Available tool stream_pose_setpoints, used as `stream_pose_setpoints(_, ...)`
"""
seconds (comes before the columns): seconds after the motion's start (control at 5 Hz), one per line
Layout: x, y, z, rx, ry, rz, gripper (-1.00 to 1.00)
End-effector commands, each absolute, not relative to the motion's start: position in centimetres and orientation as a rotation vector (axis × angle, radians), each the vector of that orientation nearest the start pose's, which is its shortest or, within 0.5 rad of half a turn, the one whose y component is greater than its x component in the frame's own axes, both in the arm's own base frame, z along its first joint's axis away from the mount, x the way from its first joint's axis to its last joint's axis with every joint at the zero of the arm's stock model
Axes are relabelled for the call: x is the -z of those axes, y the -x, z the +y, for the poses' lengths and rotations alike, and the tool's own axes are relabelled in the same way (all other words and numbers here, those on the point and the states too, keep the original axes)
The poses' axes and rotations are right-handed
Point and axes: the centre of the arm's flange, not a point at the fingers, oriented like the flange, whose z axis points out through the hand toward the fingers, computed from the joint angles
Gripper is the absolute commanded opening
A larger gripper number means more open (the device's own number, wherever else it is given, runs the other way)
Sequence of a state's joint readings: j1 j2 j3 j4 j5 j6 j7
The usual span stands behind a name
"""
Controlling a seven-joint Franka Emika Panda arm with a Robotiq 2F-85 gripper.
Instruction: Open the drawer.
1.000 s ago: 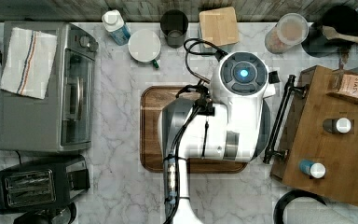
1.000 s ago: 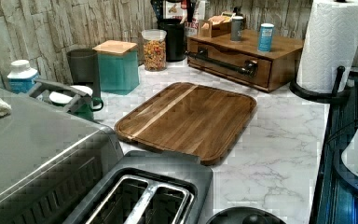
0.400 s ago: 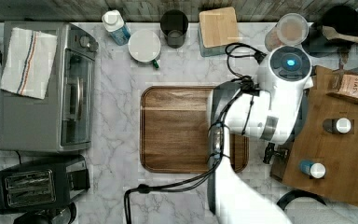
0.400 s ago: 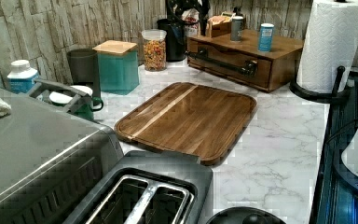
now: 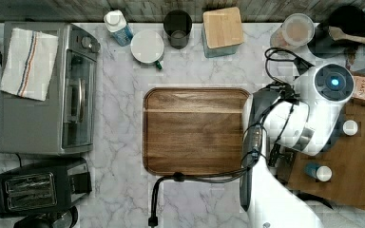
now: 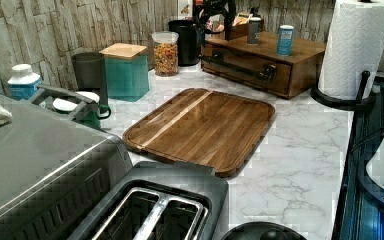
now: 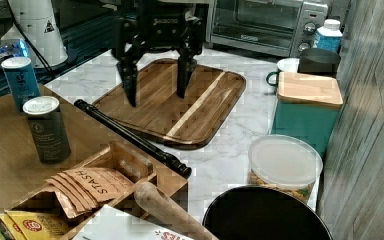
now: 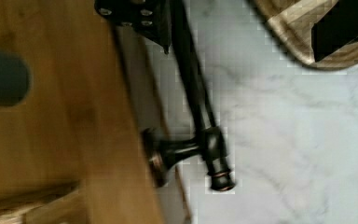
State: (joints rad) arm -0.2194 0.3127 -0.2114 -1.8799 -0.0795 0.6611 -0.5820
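Over the marble counter (image 5: 123, 156), the pincer (image 7: 156, 92) (fingers spread) hangs above the drawer (image 7: 130, 131) handle.

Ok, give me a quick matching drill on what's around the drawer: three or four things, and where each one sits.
Things:
1. black bar handle
2. flat wooden tray with rounded corners
3. blue can with a white lid
4. open hand

Places:
A. on top of the wooden cabinet
B. on the marble counter, between the silver toaster oven and the cabinet
C. across the closed drawer front
D. hanging above the tray edge near the handle, touching nothing

Pairs: 1-C, 2-B, 3-A, 4-D
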Motion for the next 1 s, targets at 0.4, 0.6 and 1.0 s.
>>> stream_pose_setpoints(0.4, -40.0, -57.8, -21.1, 0.241, 3.158, 0.855, 1.00)
stream_pose_setpoints(0.6, -38.9, -57.9, -21.6, 0.137, 3.227, 0.805, 1.00)
stream_pose_setpoints(1.0, -37.3, -56.1, -22.7, 0.074, 3.274, 0.929, 1.00)
